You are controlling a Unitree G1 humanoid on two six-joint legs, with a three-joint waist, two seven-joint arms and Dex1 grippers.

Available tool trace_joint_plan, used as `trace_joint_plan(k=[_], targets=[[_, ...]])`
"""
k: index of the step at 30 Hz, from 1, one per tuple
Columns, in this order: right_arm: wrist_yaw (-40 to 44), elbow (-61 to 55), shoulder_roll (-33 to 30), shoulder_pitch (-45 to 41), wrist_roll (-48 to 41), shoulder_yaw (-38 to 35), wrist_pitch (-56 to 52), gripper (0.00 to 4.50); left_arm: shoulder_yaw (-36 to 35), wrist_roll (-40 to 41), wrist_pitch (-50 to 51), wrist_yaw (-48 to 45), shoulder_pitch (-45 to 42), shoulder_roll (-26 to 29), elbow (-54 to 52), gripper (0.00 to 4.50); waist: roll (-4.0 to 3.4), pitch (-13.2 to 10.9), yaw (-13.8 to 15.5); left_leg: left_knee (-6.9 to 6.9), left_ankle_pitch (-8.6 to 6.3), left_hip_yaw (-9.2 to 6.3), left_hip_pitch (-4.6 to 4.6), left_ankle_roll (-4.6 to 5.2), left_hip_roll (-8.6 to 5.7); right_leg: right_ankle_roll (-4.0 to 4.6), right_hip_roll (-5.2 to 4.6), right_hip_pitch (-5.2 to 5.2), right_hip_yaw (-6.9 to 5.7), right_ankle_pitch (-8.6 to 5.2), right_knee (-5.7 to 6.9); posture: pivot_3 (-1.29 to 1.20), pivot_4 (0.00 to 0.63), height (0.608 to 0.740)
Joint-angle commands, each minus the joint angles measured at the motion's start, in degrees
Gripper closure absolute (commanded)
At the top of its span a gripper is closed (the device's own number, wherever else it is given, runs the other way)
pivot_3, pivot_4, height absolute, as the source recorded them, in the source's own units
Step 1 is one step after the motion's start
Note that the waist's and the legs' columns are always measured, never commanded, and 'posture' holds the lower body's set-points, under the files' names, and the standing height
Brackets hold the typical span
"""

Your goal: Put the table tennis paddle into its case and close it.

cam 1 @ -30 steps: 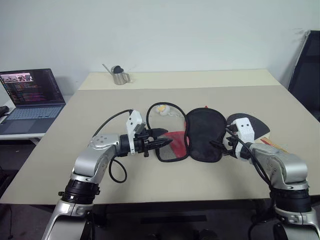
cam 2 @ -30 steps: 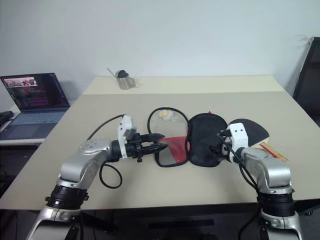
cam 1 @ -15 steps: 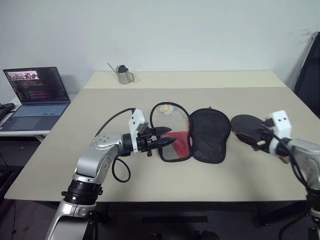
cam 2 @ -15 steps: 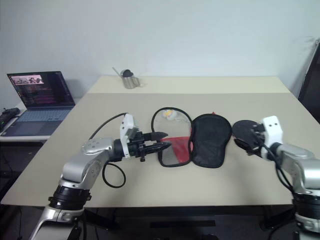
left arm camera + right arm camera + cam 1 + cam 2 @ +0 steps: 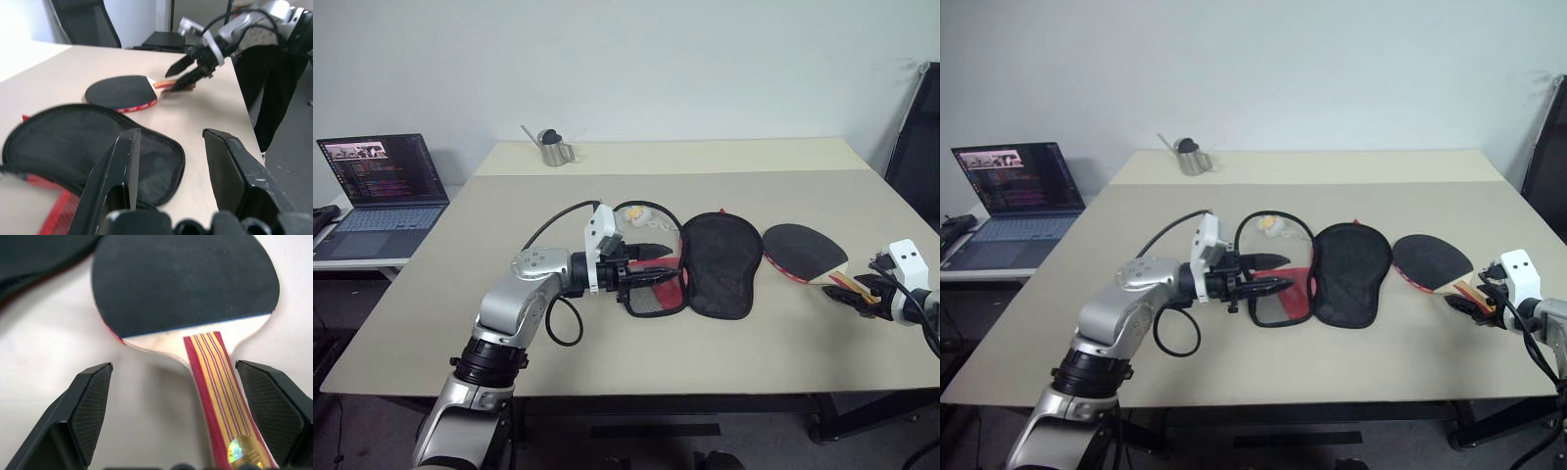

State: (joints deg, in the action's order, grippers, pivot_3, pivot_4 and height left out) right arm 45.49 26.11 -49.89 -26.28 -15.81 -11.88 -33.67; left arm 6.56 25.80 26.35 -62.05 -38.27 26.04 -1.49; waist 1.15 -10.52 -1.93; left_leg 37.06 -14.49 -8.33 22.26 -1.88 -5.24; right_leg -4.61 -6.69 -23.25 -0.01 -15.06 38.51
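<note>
The table tennis paddle [image 5: 803, 251] lies flat on the table, black face up, to the right of the case, with its striped handle [image 5: 215, 382] pointing at the near right edge. My right gripper [image 5: 855, 293] is open at the end of that handle, one finger on each side, not touching it. The case [image 5: 720, 264] lies unzipped and spread flat, its black half on the right and its red and mesh half [image 5: 656, 292] on the left. My left gripper [image 5: 658, 266] hovers open over the red and mesh half, pointing right, with nothing between its fingers.
A small white and yellow thing [image 5: 634, 215] sits within the far end of the case's red and mesh half. A metal cup [image 5: 548, 149] stands at the far left of the table. A laptop [image 5: 377, 186] rests on a side table to the left. A black chair [image 5: 915, 147] stands at the right.
My right gripper swung right, from the case's black half to the end of the paddle's handle. My left gripper shifted a little right and up over the case.
</note>
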Motion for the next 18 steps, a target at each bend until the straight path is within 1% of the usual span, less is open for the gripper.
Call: trace_joint_plan(k=[1, 5, 7, 12, 15, 18], targets=[[-1.0, 5.0, 0.7, -3.3, 2.1, 0.8, 3.8, 0.09, 0.1, -0.1, -1.6, -0.7, -1.6, -0.4, 0.3, 2.30, 0.00, 0.0, 0.0, -0.01, 0.00, 0.02, -0.02, -0.01, 0.00, 0.00, 0.01, 0.00, 0.01, 0.00, 0.00, 0.00, 0.150, 0.740], [-2.4, 11.2, 1.5, -6.1, 4.4, 2.1, 6.7, 0.09, 0.1, -0.4, -2.0, -0.9, -1.8, -0.4, 0.9, 2.30, 0.00, 0.0, 0.0, -0.02, 0.08, 0.09, -0.04, -0.13, 0.00, 0.00, 0.01, 0.00, 0.07, 0.00, -0.02, 0.00, 0.150, 0.740], [-1.8, 12.8, 1.6, -6.7, 5.6, 3.4, 7.5, 0.09, 0.1, -0.6, -2.2, -1.1, -1.8, -0.3, 1.1, 2.30, 0.01, 0.0, 0.0, -0.01, 0.08, 0.11, -0.04, -0.14, 0.01, -0.01, 0.00, 0.00, 0.09, 0.00, -0.04, 0.00, 0.150, 0.740], [-1.5, 11.9, 1.8, -7.1, 6.7, 4.4, 6.9, 0.09, -0.3, -1.1, -2.6, -0.9, -1.1, 0.1, 1.0, 2.30, 0.01, 0.0, 0.0, -0.02, 0.08, 0.26, -0.17, -0.14, 0.02, -0.04, 0.02, 0.05, 0.24, 0.02, -0.04, 0.00, 0.150, 0.740], [-1.6, 8.9, 2.2, -6.5, 6.0, 4.4, 4.6, 0.68, -0.6, -1.3, -2.8, -0.7, -0.8, 0.2, 1.1, 2.30, 0.02, 0.0, 0.0, -0.03, 0.04, 0.39, -0.25, -0.07, 0.03, -0.05, 0.03, 0.05, 0.38, 0.02, 0.00, 0.00, 0.150, 0.740], [-2.5, 6.5, 2.7, -5.7, 6.0, 4.4, 2.7, 1.62, -0.8, -1.4, -3.0, -0.6, -0.7, 0.4, 1.2, 2.30, 0.02, 0.0, 0.0, -0.03, 0.04, 0.46, -0.28, -0.07, 0.04, -0.08, 0.04, 0.05, 0.45, 0.04, 0.00, 0.00, 0.150, 0.740]])
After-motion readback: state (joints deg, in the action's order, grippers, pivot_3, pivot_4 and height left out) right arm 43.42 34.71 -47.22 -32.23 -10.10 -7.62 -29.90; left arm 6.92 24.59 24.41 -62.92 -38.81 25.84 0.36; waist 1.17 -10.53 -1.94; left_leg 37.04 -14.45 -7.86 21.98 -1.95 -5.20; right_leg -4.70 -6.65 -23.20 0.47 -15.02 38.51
